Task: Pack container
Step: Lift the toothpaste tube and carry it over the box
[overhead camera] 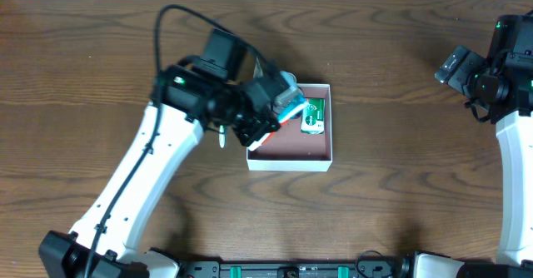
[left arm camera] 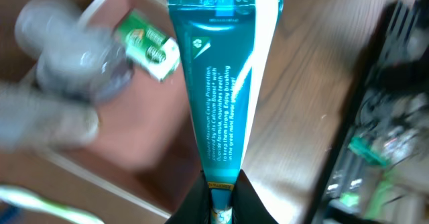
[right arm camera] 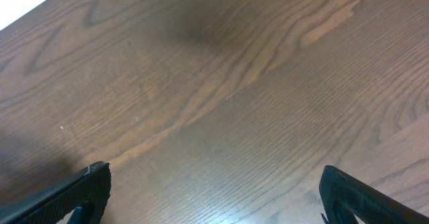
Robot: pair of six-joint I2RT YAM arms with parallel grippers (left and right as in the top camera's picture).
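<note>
The left claw (left arm camera: 220, 200) is clenched on the end of a teal toothpaste tube (left arm camera: 224, 83), with the container (overhead camera: 291, 163) just beneath it and a green packet (overhead camera: 313, 116) inside, just ahead, while the right claw (right arm camera: 214, 190), spread wide, hangs well apart over bare table (right arm camera: 221, 83).

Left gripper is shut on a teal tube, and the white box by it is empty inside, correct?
Not quite. The left gripper is shut on the teal tube, but the box is not empty: a small green packet lies inside it near the far wall. The overhead view shows this plainly, and the left wrist view shows the packet too.
</note>
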